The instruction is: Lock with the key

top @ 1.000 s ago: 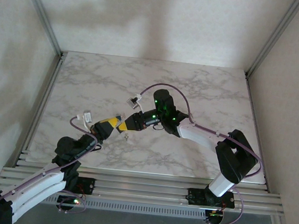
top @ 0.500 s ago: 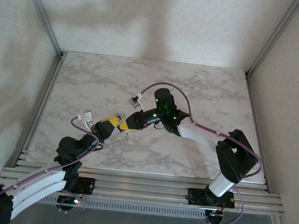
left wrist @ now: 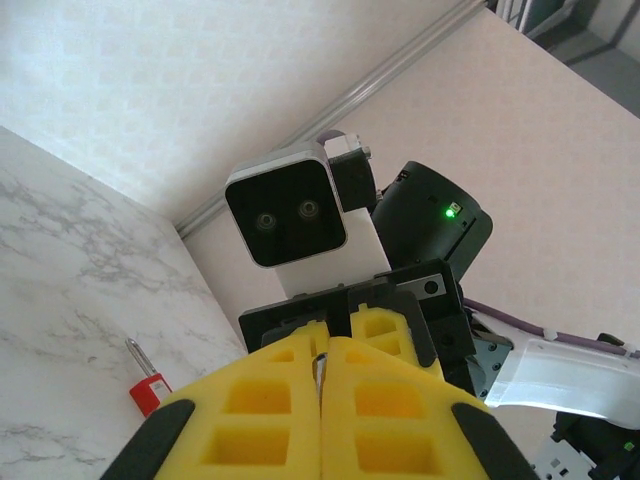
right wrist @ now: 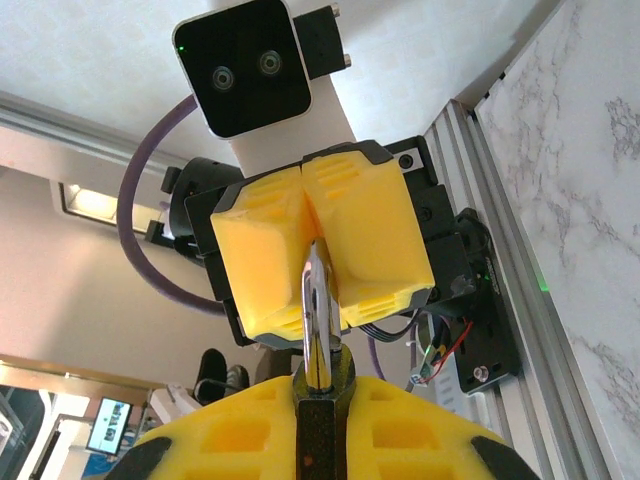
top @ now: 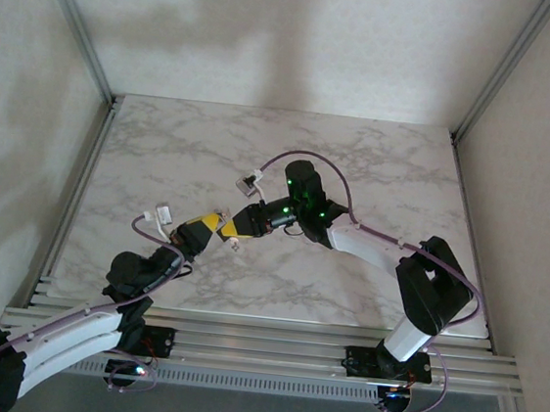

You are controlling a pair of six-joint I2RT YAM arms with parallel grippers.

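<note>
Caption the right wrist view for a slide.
Padlock held between arms: right jaws clamp its body, left jaws pinch its shackle.

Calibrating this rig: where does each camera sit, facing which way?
Top external: above, behind, looking down at the table; left arm and right arm show.
Left wrist: on the left arm, facing the right end effector; own fingers at bottom.
Right wrist: on the right arm, facing the left end effector; own fingers below, gripping the padlock.
Shared: each wrist view sees the other's camera.
</note>
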